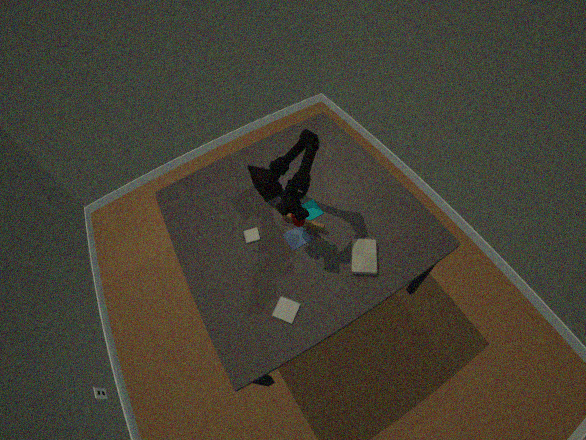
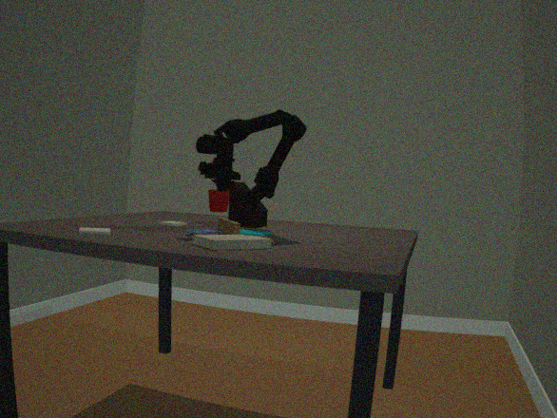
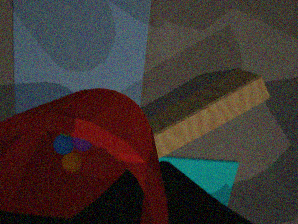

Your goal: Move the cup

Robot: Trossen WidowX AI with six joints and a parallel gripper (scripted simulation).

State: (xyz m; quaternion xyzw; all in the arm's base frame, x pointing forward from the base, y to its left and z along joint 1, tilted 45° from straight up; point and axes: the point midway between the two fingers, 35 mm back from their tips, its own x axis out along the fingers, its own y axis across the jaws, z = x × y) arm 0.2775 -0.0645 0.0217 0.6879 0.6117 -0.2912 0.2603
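The red cup (image 1: 298, 221) (image 2: 219, 200) (image 3: 102, 107) hangs upright well above the table. My gripper (image 2: 222, 189) (image 3: 151, 169) is shut on the cup's wall at the rim. Inside the cup show a blue marble (image 3: 63, 144), a purple marble (image 3: 81, 145) and an orange marble (image 3: 71, 162). The blue pad (image 1: 296, 239) (image 2: 199, 232) (image 3: 131, 45) lies just beyond the cup in the wrist view. The teal pad (image 1: 314, 211) (image 2: 258, 233) (image 3: 215, 171) lies nearer the arm's base, partly hidden by a finger in the wrist view.
A wooden block (image 1: 316, 226) (image 2: 229, 226) (image 3: 215, 111) lies beside the two pads. A thick white slab (image 1: 364, 256) (image 2: 232, 241) lies towards one table edge. A small white tile (image 1: 251, 235) (image 2: 172, 223) and a larger white tile (image 1: 286, 310) (image 2: 94, 231) lie farther off.
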